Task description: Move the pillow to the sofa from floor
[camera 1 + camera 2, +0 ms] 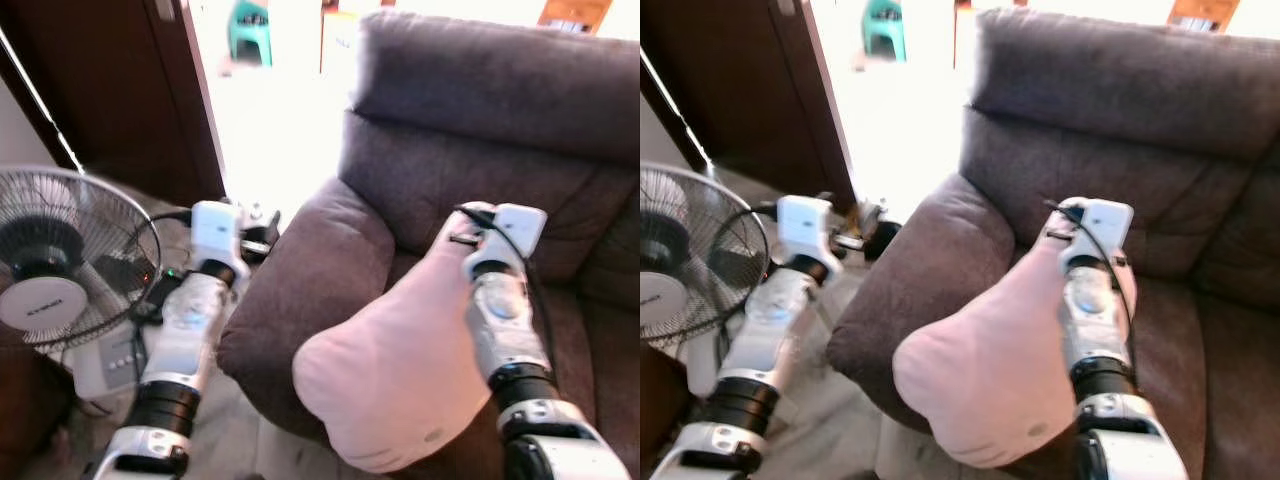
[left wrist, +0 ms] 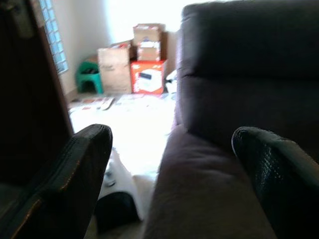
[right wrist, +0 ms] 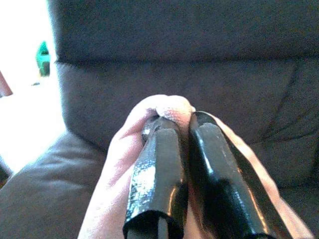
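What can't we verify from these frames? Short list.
- Right gripper fingertips: buried in the pillow fabric, right wrist view.
- Pillow's underside and whether it rests on the sofa seat: hidden by the pillow itself, eye views.
- Doorway: overexposed in the eye views.
- Fan: cut off by the left edge.

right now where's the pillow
The pink pillow hangs from the right end effector, over the sofa seat beside its left armrest.

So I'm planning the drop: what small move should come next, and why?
Probably carry the soft pink pillow slightly further over the brown fabric sofa seat before releasing: the right gripper pinches one corner, and the pillow's bulk overhangs the front edge.
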### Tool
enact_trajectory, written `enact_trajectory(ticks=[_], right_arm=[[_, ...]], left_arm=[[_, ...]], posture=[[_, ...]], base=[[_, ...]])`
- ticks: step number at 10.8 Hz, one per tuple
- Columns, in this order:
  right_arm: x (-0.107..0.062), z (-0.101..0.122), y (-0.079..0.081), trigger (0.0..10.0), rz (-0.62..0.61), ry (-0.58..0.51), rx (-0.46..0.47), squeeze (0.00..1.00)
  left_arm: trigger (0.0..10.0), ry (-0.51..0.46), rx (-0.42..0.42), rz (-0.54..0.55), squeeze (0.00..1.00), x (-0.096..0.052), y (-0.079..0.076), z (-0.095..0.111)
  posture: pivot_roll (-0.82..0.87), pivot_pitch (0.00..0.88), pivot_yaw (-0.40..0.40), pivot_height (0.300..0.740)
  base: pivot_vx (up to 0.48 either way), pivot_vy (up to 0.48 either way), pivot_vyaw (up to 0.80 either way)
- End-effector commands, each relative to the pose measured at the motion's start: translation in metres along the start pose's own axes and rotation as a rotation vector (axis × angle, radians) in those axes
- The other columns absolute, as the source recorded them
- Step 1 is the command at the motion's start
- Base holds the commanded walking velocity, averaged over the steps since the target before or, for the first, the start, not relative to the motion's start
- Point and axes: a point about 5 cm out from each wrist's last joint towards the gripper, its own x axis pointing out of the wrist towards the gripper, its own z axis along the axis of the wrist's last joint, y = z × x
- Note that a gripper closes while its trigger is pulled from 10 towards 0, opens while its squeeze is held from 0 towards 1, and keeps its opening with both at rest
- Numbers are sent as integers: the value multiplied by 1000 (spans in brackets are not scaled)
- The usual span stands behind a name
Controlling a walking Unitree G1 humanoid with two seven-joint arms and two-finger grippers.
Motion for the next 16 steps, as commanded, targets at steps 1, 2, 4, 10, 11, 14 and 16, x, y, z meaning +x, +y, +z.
enact_trajectory(ticks=[1,2,4,10,11,14,16], right_arm=[[4,9,2,10000,12,-27,-9,0],[6,11,4,10000,25,-28,-9,0],[14,27,17,10000,104,-61,-3,0],[18,55,65,10000,376,-156,-11,0],[23,62,59,10000,338,-168,-6,0],[37,81,41,10000,228,-182,-17,0],[43,94,42,10000,214,-195,-27,0]], left_arm=[[10000,10,-3,12,0,0,2,0],[10000,9,-3,21,0,0,4,0],[10000,5,-2,35,0,0,5,1],[10000,-9,-5,84,0,0,10,2],[10000,-11,-6,90,0,0,11,2],[10000,-18,-16,100,0,0,11,3],[10000,-21,-17,109,0,-2,13,3]], posture=[[103,66,-8,719],[102,65,-8,719],[100,63,-8,719],[102,68,-15,719],[101,68,-15,719],[103,66,-17,719],[112,68,-16,719]], base=[[244,0,0],[240,0,0],[242,0,0],[0,0,0],[0,0,0],[0,0,0],[0,0,0]])
